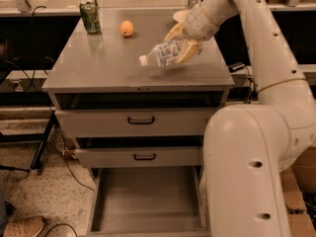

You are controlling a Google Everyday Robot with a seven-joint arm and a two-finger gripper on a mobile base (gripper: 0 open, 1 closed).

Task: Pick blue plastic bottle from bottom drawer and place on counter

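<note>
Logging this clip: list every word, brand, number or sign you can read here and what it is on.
No text is readable anywhere in this view.
blue plastic bottle, being released by the gripper over the counter: the label shows only a pale pattern, too blurred to read.
green can at the counter's back left: markings too small to read.
Drawer fronts: no labels visible.

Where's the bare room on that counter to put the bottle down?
Bare: the counter front and left-centre, nearer than the green can and orange. Crowded: the back edge. The gripper is releasing the blue plastic bottle above right-centre.
</note>
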